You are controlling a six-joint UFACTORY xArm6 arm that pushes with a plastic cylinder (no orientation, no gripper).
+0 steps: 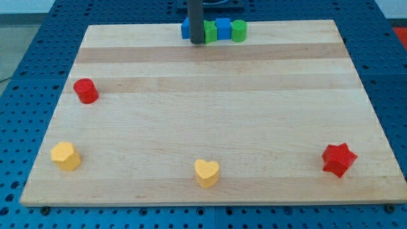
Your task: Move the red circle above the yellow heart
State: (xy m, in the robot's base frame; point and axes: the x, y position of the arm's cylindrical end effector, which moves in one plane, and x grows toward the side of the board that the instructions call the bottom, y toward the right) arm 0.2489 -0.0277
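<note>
The red circle (85, 91) lies near the board's left edge, in the upper half. The yellow heart (206, 172) lies near the view's bottom edge of the board, at the middle. My tip (197, 42) is at the view's top centre, at the end of the dark rod, touching the row of blue and green blocks there. It is far from both the red circle and the yellow heart.
A row at the top edge holds a blue block (186, 28), a green block (210, 33), a blue cube (222, 28) and a green cylinder (238, 30). A yellow block (66, 156) lies bottom left. A red star (338, 159) lies bottom right.
</note>
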